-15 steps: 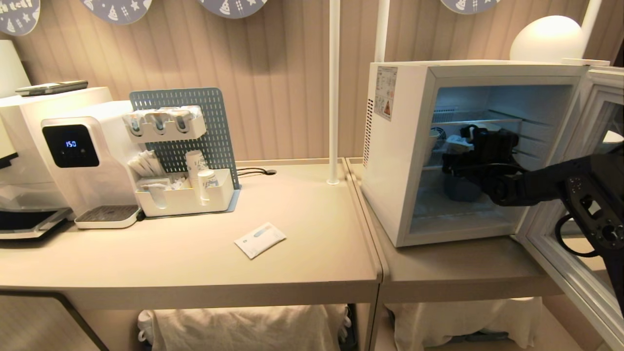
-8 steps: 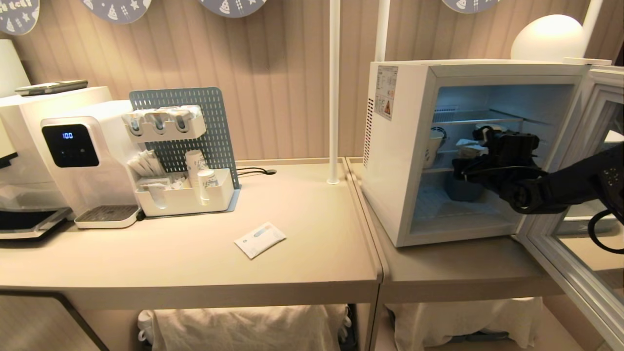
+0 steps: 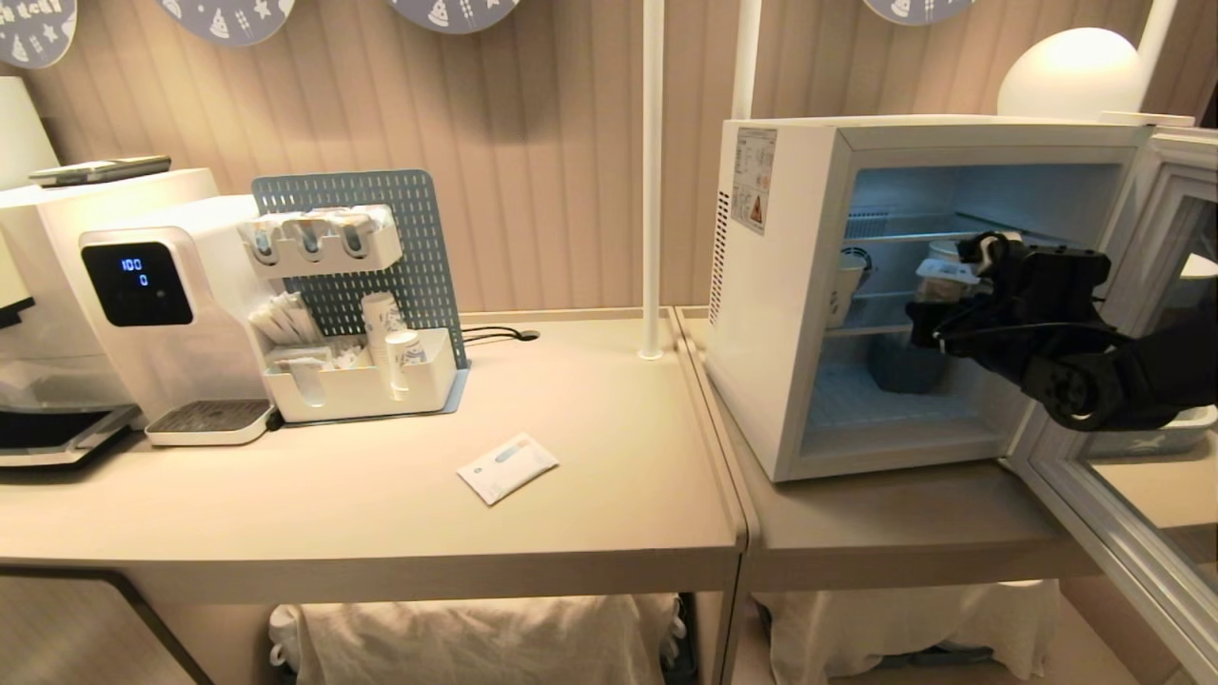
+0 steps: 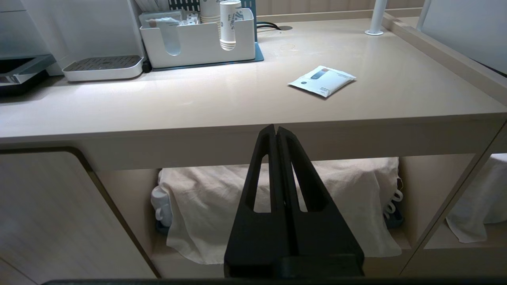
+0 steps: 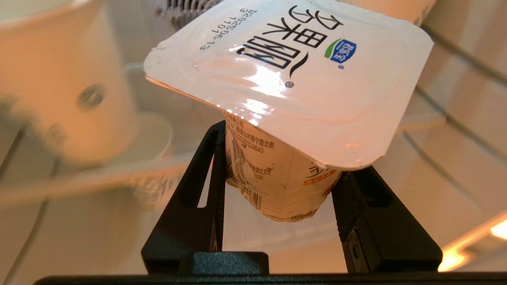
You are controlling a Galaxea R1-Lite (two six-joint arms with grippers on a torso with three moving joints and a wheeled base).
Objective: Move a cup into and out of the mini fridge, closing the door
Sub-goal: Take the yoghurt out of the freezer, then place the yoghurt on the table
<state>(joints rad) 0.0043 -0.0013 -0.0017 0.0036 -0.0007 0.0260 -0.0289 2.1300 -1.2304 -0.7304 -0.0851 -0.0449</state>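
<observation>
Gripping the cup [image 5: 277,118] by its body between both fingers, the right gripper [image 3: 942,295] holds it at the open front of the mini fridge [image 3: 775,314], level with the middle wire shelf. The door [image 3: 1123,533] stands swung wide to the right. The left gripper [image 4: 276,136] hangs closed and empty below the table [image 4: 237,107] edge.

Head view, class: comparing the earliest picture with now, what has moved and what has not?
The right gripper, shut on the cup, has lifted and drawn back toward the mini fridge opening. The door stays open; the sachet has not moved.
</observation>
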